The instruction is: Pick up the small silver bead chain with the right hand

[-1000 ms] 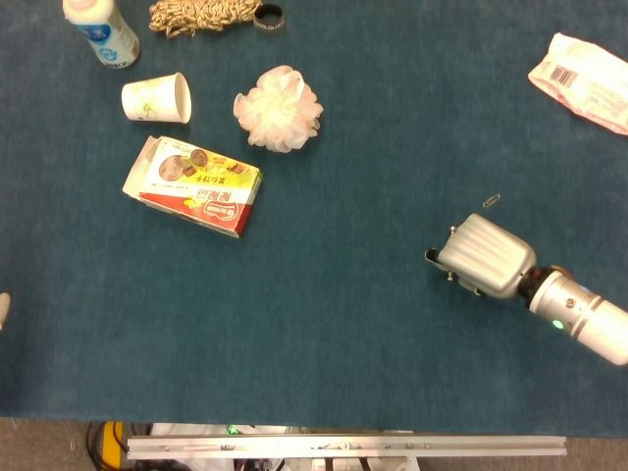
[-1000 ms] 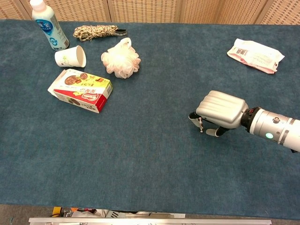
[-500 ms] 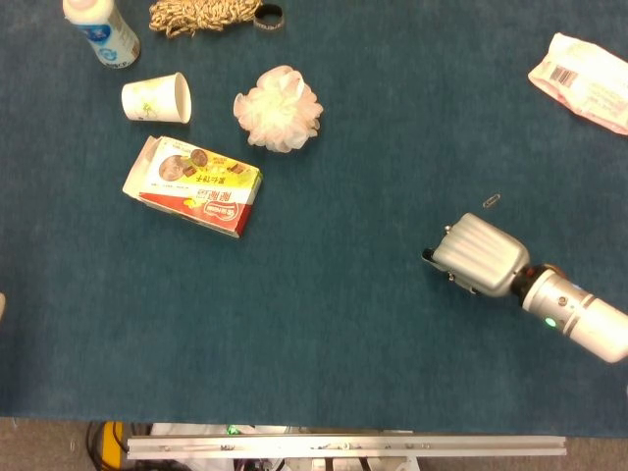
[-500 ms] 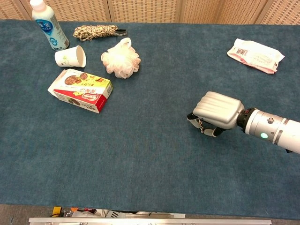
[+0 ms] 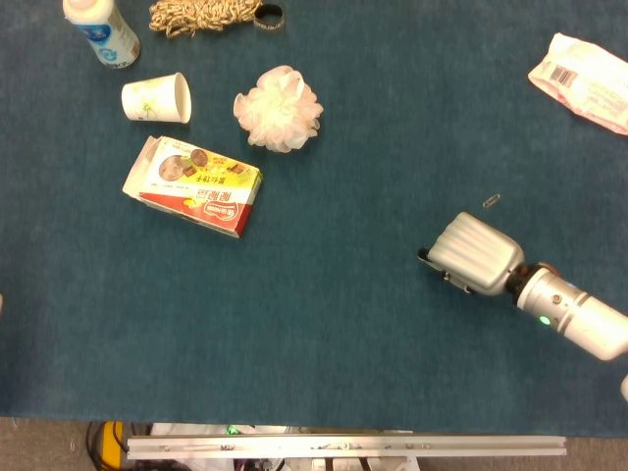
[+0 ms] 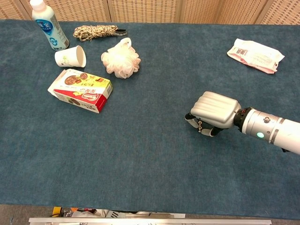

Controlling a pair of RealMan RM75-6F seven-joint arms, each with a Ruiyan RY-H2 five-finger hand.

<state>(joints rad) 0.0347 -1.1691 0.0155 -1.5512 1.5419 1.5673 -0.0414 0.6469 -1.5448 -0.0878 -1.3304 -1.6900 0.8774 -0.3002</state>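
My right hand (image 6: 214, 109) hovers low over the blue cloth at the right, knuckles up and fingers curled under. A short silver bead chain (image 6: 200, 125) hangs from the fingertips at the hand's left edge, pinched there. In the head view the same hand (image 5: 475, 253) hides the chain almost fully. A tiny silver piece (image 5: 492, 201) lies on the cloth just beyond the hand; I cannot tell what it is. The left hand does not show.
At the far left lie a snack box (image 6: 80, 90), a tipped paper cup (image 6: 71, 56), a white bottle (image 6: 47, 24), a coiled rope (image 6: 96, 32) and a white bath puff (image 6: 121, 61). A pink-white packet (image 6: 255, 55) sits at the far right.
The right hand has drifted a little to the left, still curled with the chain at its fingertips. Nothing else lying on the cloth has moved.
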